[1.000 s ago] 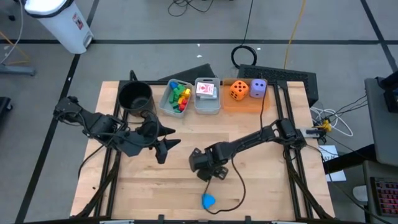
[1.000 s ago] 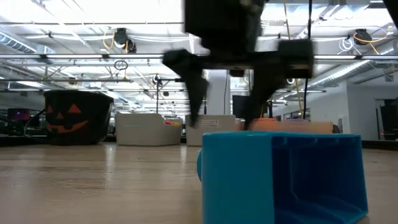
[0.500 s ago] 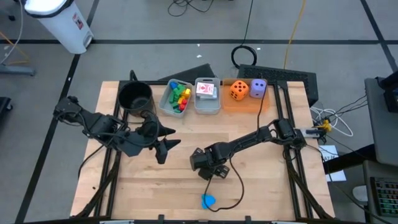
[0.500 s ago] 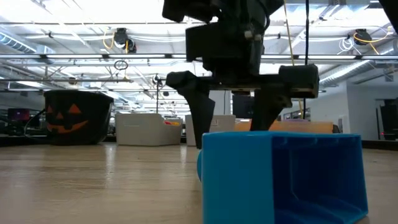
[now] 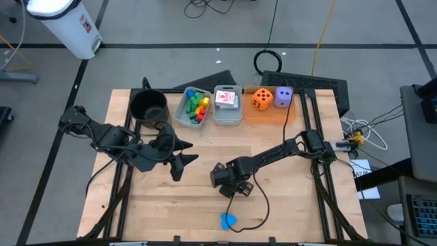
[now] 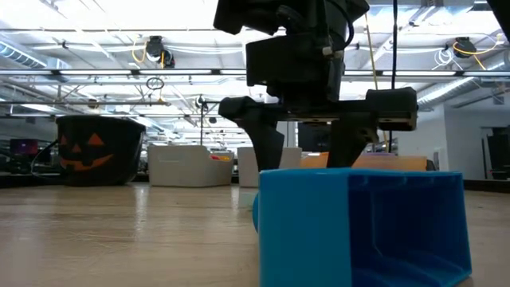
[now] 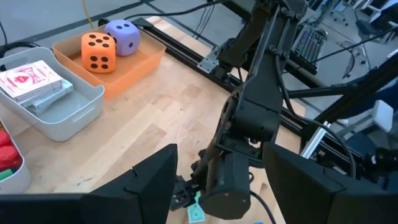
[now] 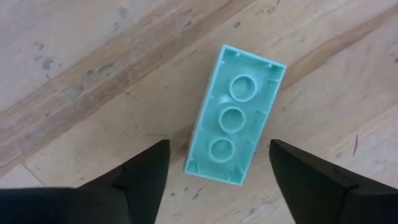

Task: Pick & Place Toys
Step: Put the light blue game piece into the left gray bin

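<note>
Pale turquoise plastic block (image 8: 235, 115) lies skewed between the open, empty right tool (image 8: 217, 168); closing fingers could twist it away.

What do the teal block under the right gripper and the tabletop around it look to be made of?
Teal block: looks like moulded plastic, smooth with a soft sheen; it lies hollow side up, showing thin walls and three round tubes. Tabletop: appears to be wood, light planks with visible grain, darker streaks and seams, matte finish; solid or veneered can't be told. The right gripper hangs open above the block.
</note>
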You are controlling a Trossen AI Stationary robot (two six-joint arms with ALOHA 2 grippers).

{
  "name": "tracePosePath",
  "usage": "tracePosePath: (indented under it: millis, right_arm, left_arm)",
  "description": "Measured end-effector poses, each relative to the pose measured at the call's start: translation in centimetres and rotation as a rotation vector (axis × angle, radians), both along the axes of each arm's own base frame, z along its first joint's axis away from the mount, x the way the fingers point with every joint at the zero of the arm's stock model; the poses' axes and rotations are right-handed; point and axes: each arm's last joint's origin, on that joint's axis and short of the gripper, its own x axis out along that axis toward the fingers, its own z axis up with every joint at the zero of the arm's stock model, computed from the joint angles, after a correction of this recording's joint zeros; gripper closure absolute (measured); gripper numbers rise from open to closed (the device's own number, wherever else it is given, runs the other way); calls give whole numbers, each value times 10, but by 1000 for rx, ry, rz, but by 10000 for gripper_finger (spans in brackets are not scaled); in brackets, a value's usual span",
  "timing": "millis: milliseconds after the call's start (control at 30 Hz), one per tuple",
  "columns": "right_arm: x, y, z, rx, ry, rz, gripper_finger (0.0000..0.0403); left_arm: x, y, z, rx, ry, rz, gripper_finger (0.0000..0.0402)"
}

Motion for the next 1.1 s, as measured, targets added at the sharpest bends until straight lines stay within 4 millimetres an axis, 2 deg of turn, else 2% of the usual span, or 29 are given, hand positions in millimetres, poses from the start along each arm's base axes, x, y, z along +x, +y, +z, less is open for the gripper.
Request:
tracePosePath:
  millis: [333, 467, 800, 1100]
  right_arm:
    - [1, 0, -1, 14, -7, -44, 257]
    - [2, 0, 0, 15, -10, -64, 291]
    - [-1, -9, 7, 23, 15, -184, 284]
    - [-14, -32, 51, 18, -22, -347, 290]
  left_arm:
    - [0, 0, 0, 2, 1, -2, 160]
    - [0, 0, 0, 8, 2, -5, 160]
    - [0, 0, 0, 8, 2, -5, 160]
    - [0, 1, 0, 8, 2, -1, 160]
